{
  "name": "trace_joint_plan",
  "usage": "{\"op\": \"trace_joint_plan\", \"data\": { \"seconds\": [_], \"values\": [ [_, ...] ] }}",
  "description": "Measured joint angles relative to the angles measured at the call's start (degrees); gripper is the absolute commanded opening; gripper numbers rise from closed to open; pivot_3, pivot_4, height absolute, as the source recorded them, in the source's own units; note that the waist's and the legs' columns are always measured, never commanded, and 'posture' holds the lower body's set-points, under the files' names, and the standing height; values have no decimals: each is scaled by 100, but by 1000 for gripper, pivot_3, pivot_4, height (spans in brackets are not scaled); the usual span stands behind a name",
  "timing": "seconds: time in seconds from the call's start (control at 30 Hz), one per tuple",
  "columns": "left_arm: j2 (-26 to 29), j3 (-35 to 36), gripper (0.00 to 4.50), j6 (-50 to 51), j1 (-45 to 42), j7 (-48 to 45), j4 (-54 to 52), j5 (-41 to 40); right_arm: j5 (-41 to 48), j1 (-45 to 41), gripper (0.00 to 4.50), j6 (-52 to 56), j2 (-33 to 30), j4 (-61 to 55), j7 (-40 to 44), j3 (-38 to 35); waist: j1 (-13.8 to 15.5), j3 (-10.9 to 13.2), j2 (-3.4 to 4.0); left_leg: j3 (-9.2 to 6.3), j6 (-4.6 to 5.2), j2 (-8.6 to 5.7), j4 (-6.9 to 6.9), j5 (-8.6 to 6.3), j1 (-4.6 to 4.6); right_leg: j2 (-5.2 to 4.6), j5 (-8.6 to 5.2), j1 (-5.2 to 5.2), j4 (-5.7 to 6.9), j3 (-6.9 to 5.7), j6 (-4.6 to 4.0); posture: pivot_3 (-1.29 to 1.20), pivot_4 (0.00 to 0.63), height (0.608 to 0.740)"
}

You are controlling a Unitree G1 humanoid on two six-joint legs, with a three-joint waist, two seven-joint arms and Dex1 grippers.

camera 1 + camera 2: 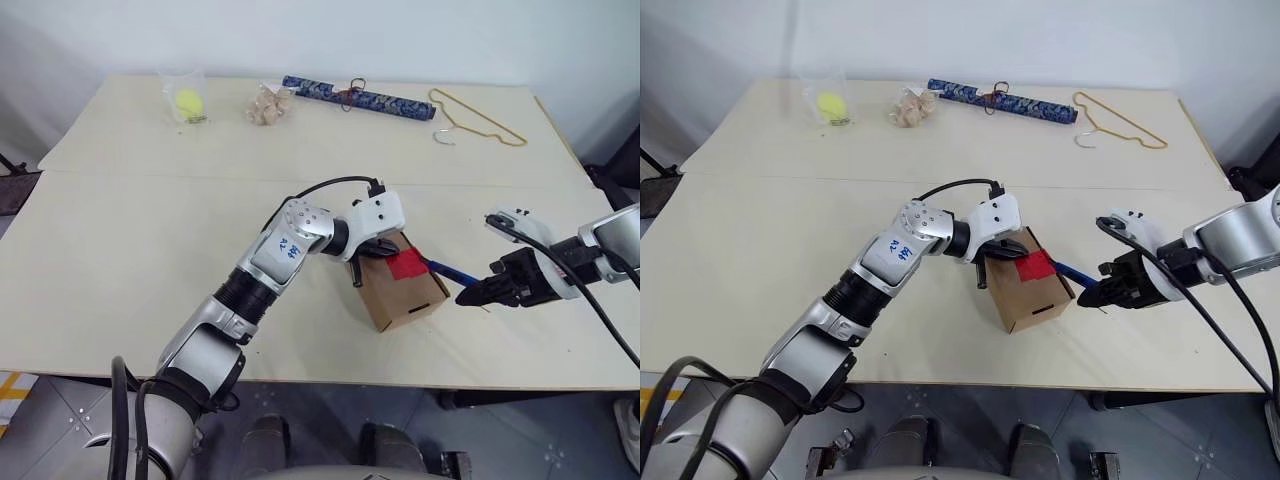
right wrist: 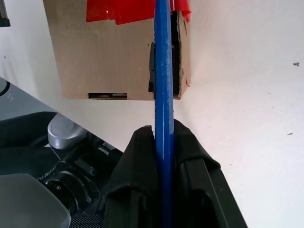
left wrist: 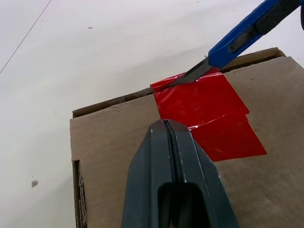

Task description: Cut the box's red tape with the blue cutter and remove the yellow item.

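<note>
The right tool (image 1: 1102, 291) grips the blue cutter (image 3: 247, 31), blade at the red tape (image 3: 209, 114); the closed left tool (image 3: 172, 142) presses on the box (image 1: 400, 292).

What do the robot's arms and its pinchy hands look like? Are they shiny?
Yes, the arms are shiny silver metal with black ribbed rings at the joints. The left arm has a blue marking on a white patch. Each wrist ends in a white casing with a black cable looping out of it. The left gripper has two smooth black fingers, and the right gripper has two fingers with a wrinkled black covering.
</note>
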Motion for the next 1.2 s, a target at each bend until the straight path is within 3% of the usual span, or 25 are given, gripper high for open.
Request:
{"op": "trace_joint_plan", "data": {
  "seconds": [0.3,0.73,1.2],
  "values": [
    [-1,8,0,2,9,63,98,144,43,-449,86,216,622,527,-712,120,-46,-68,-1,8,18,12,13,-7,8,1,6,-1,2,0,-13,0,150,740],
    [-36,14,0,3,37,93,85,145,-116,-1052,86,325,665,779,-716,740,-27,-75,3,8,31,12,12,-15,7,1,7,-3,4,0,-15,0,150,740],
    [-89,39,0,5,105,134,8,144,-158,-1073,86,316,-207,-264,92,1517,3,-76,4,15,41,12,13,-31,3,1,7,-3,-11,-2,-15,0,150,740]
  ]
}}
